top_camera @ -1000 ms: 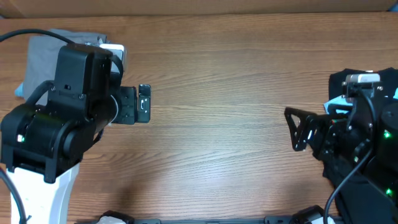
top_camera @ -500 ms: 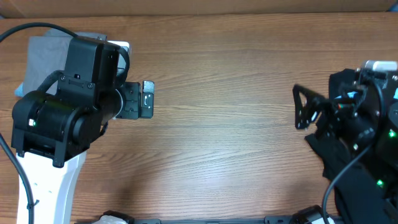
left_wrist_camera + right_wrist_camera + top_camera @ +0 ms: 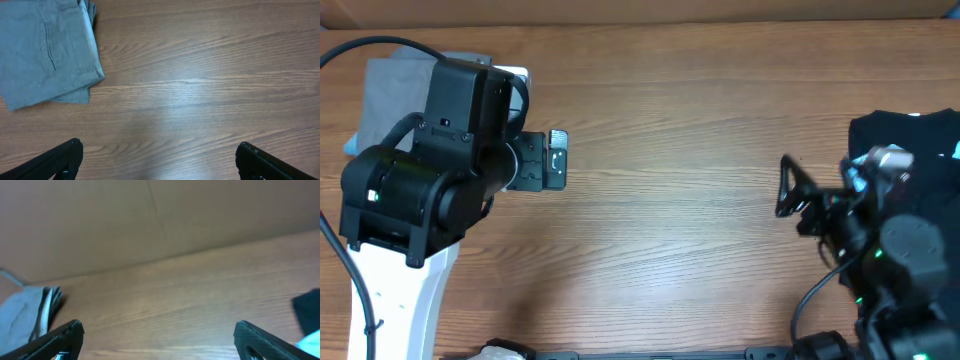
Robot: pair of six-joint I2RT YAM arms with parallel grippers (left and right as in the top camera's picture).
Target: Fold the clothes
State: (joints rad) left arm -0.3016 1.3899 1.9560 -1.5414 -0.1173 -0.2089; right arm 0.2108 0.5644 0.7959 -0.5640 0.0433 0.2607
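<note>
**Both grippers empty, right arm swung low**

My left gripper (image 3: 551,160) sits in the left half of the overhead frame, exactly where it was half a second ago. A full second back it was slightly lower and further left. Its jaws stand wide apart. In the left wrist view the two fingers (image 3: 67,156) show only in the bottom corners, with bare table (image 3: 200,100) between them and nothing gripped.

The folded grey shorts (image 3: 47,50) lie flat in the upper left of that view, clear of my fingers. From overhead the same stack (image 3: 392,85) peeks out in the upper left corner, partly hidden behind my left arm.

My right arm is what changed. Half a second ago its body covered the black garments (image 3: 905,135) at the right edge. Now it has dropped toward the lower right of the frame, so more of that dark pile shows. The right gripper (image 3: 788,190) has moved a little down and left, and it points toward the table's middle. Its jaws are also spread wide and hold nothing.

The right wrist view looks across the wood to a brown cardboard wall (image 3: 150,220). The grey shorts are at its far left, and a dark cloth edge (image 3: 306,307) is at its right.
</note>
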